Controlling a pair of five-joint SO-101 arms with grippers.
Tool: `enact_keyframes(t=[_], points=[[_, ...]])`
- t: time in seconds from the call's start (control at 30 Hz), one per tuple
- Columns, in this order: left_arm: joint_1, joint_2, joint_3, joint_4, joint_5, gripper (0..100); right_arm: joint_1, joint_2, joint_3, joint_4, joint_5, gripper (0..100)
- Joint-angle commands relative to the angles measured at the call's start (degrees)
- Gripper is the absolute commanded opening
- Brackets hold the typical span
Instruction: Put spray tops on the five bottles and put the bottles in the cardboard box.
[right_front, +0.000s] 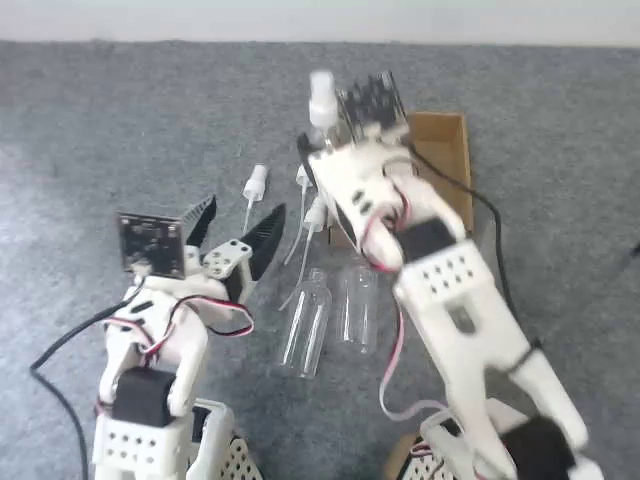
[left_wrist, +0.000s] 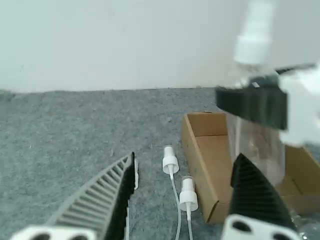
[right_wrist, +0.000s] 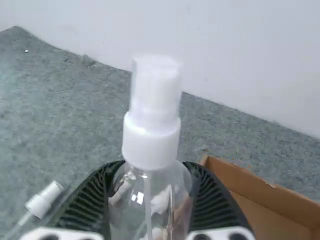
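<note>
– So, right side: what's in hand?
– My right gripper (right_wrist: 152, 205) is clamped on a clear bottle (right_wrist: 150, 170) with its spray top (right_wrist: 152, 100) on. It's upright, raised, close by the cardboard box (right_front: 440, 125); over it or beside, can't tell. My left gripper (right_front: 232, 228) hangs wide and empty near the loose spray tops (right_front: 255, 182).
– Handling?
– Light, thin, slick plastic; likely flexes. Grip mid-body with a moderate squeeze, since too hard could pop it out. Not by the top.
– Others?
– Two bare bottles (right_front: 305, 325) lie on the table (right_front: 100, 120) between my arms.
</note>
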Motion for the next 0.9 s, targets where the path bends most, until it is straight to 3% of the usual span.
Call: enact_keyframes(t=[0.0, 0.2, 0.43, 0.73, 0.87], points=[[5.2, 4.3, 0.0, -2.4, -1.9, 35, 0.3, 3.1, -16.4, 9.8, -5.3, 0.6], [7.0, 7.6, 0.0, -5.0, -2.1, 38, -4.3, 3.8, -23.3, 22.8, -5.7, 0.6], [3.9, 11.8, -0.2, -8.0, -2.2, 38, -10.9, -2.2, -23.0, 30.7, -5.7, 0.6], [4.2, 11.9, 0.0, -7.9, -2.2, 38, -9.2, -4.4, -22.9, 31.7, -5.6, 0.6], [4.3, 11.9, 0.0, -7.8, -2.2, 38, -3.4, -1.0, -23.0, 27.1, -4.2, 0.6]])
